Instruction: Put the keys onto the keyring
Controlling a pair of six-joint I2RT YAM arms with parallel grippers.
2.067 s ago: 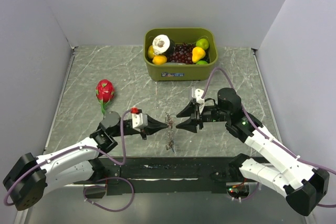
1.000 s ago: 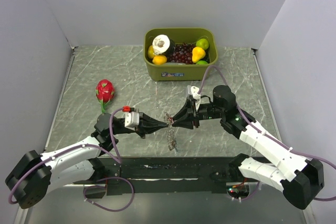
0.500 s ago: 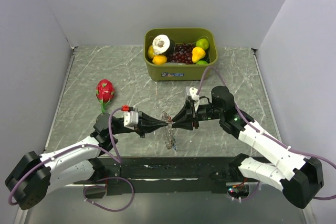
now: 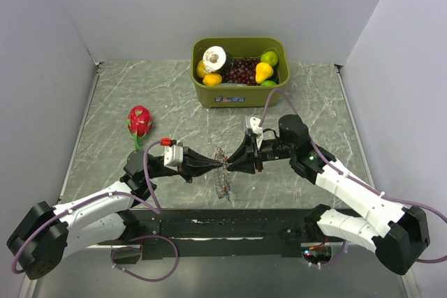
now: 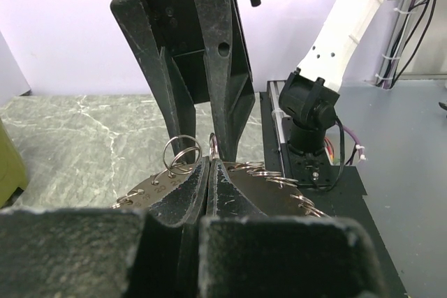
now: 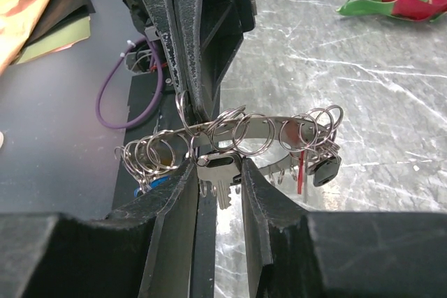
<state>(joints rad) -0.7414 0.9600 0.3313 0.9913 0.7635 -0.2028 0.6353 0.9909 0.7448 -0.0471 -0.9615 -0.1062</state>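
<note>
The keyring (image 4: 223, 176) is a thin metal band carrying several small split rings, held in the air between my two grippers. My left gripper (image 4: 221, 164) is shut on the band (image 5: 279, 197), its tips (image 5: 211, 162) pinching the band's edge. My right gripper (image 4: 230, 162) faces it, tip to tip. In the right wrist view its fingers (image 6: 218, 169) hold a silver key (image 6: 221, 176) by the head, right under the band (image 6: 269, 123). A black-headed key (image 6: 323, 169), a red tag (image 6: 300, 171) and a blue one (image 6: 158, 181) hang from the rings.
A green bin (image 4: 258, 95) of toy fruit stands at the back centre. A red dragon fruit (image 4: 139, 121) lies on the marble table at the left. The arms' black base rail (image 4: 230, 225) runs along the near edge.
The right gripper came in from the right and met the left gripper at the keyring. The right one has since drifted slightly left with the ring held between them.
</note>
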